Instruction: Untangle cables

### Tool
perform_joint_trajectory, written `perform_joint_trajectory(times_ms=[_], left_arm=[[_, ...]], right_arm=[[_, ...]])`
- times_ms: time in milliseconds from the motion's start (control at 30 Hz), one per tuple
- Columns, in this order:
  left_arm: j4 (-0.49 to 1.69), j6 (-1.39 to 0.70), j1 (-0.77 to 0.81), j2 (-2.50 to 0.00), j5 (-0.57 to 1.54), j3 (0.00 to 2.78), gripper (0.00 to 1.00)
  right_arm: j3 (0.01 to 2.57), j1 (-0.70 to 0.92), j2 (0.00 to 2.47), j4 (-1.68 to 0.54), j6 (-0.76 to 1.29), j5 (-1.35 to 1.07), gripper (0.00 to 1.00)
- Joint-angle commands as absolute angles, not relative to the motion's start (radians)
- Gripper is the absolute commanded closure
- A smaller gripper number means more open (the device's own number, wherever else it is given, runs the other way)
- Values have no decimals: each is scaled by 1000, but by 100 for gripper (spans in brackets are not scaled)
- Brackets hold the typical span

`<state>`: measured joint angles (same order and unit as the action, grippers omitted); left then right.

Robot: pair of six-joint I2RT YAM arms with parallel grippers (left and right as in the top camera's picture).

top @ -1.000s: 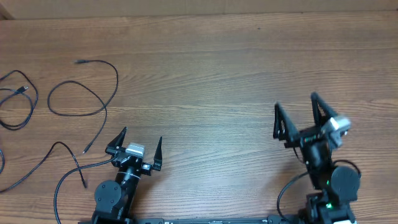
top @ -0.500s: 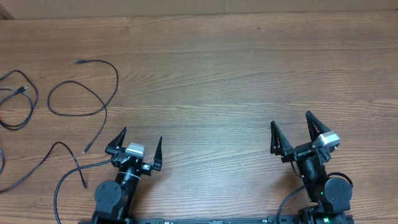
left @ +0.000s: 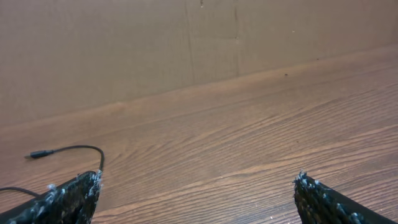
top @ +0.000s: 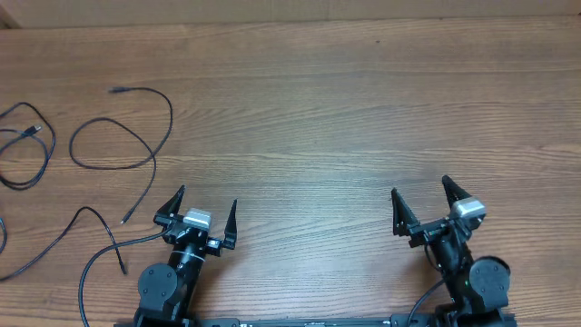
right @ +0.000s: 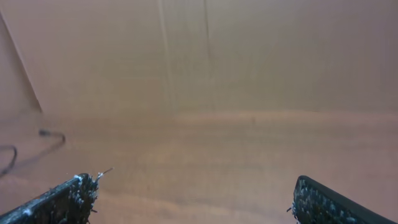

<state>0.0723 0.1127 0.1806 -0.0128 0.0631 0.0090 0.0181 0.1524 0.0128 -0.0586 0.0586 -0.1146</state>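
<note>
Overhead, the cables lie spread over the left part of the wooden table, none of them lifted. One cord starts at a small plug near the far side, curves right and comes back toward the near edge, crossing a closed loop of cord on its way. More cord curls at the left edge of the view, and another strand runs in from the lower left, rises to a bend and drops to a free end just left of the left arm.

The left gripper sits near the front edge, just right of those strands, its fingers spread wide with nothing between them and touching no cord. In the left wrist view the plugged cord lies on the wood beyond the left finger.

The right gripper is well apart, over bare wood on the right side, its fingers likewise parted and empty. A brown cardboard wall stands along the far edge of the table.
</note>
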Motion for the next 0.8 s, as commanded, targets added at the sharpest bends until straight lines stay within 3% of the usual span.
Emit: perform_joint_trajectory(times_ms=[0, 767], left_arm=[[75, 131, 170, -4, 56, 5, 0], [75, 131, 170, -4, 56, 5, 0]], right_arm=[[8, 150, 3, -78, 44, -99, 0], [8, 121, 3, -85, 44, 7, 0]])
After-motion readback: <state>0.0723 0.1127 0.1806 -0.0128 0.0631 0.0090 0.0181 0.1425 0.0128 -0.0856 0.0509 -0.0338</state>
